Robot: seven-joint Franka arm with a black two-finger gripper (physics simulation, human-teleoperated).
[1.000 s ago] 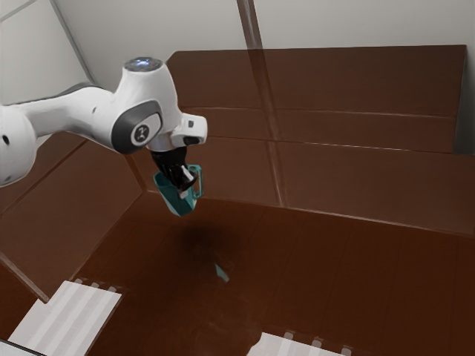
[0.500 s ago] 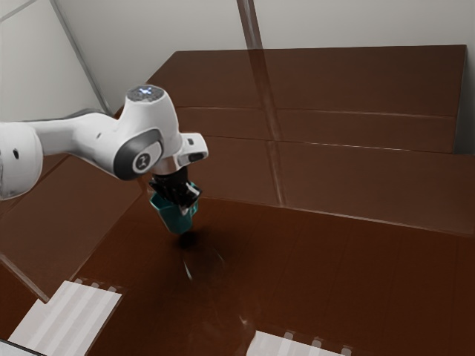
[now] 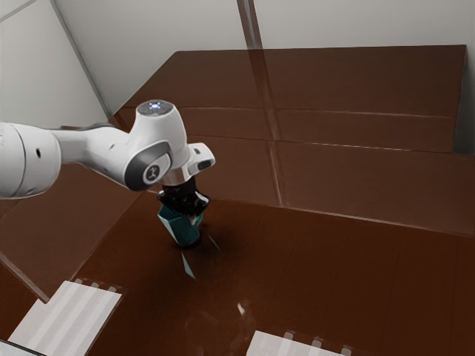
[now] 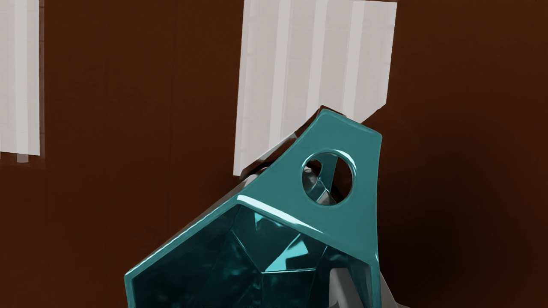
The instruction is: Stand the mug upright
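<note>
Teal mug (image 3: 180,228) pinched by its wall, open end up, low over the counter (image 3: 356,282)

In the exterior view, the white arm (image 3: 96,153) enters from the left of the frame and brings its fingers (image 3: 195,219) down to the mug, left of the frame's centre. The mug's base points down; whether it touches the counter or stands quite level, I cannot tell. One pale striped patch (image 3: 67,319) lies at the lower left, another pale striped patch (image 3: 289,345) at the bottom edge. Brown panels (image 3: 364,81) fill the upper right, beneath a grey wall (image 3: 356,22).

The wrist view reveals what the exterior view hides: the mug's faceted interior, with one finger inside and the other against the outside, squeezing the wall between them. Beside that grip, the flat-topped handle (image 4: 364,171) juts from the rim, pierced by a round hole.
</note>
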